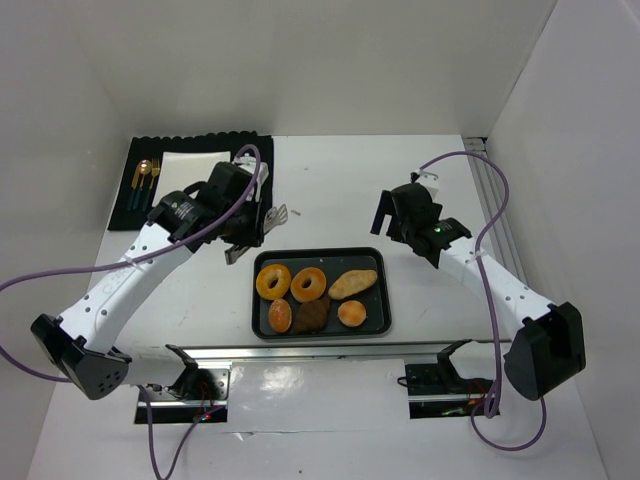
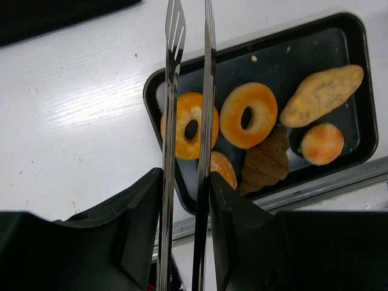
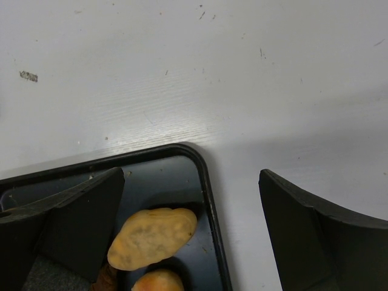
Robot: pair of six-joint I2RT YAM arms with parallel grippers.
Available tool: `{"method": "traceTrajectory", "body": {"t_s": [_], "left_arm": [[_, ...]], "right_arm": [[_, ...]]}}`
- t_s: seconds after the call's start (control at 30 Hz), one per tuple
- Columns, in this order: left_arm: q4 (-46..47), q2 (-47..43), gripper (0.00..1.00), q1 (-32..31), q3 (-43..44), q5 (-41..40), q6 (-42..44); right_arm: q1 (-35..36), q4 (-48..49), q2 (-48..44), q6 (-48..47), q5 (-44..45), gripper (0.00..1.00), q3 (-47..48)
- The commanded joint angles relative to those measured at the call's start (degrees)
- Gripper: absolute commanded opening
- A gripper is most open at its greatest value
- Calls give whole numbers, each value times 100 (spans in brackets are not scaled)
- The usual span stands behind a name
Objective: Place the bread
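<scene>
A black tray (image 1: 320, 252) near the front edge holds several breads: two ring donuts (image 1: 273, 280) (image 1: 308, 284), an oblong loaf (image 1: 353, 284), a round bun (image 1: 352, 313), a brown croissant (image 1: 313, 316) and a small bun (image 1: 280, 316). My left gripper (image 1: 240, 225) is shut on metal tongs (image 1: 264, 220), just beyond the tray's far left corner. In the left wrist view the tongs (image 2: 173, 91) are squeezed near together and empty, above the left donut (image 2: 189, 126). My right gripper (image 1: 395, 225) is open and empty; in the right wrist view it (image 3: 191, 182) hovers over the tray's far right corner (image 3: 203, 167) and the loaf (image 3: 151, 237).
A black placemat (image 1: 180, 145) at the back left carries a white napkin (image 1: 192, 165) and gold cutlery (image 1: 145, 180). A metal rail (image 1: 490, 190) runs along the right side. White walls enclose the table.
</scene>
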Motion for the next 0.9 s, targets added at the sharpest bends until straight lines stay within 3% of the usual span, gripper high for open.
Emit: {"method": "traceTrajectory", "body": {"t_s": [0.0,0.3,0.87], "left_arm": [[-296,-256,48,-61,-57,123,10],[-1034,-414,48,-693,-453,-245,-227],[-1018,-150,54,-1888,-1191,-904,-675]], "right_arm": [[48,15,-259,37,117,99,187],[48,-38,-207,-16,117,99,239],[48,-38,-260,-68,12,99,239]]}}
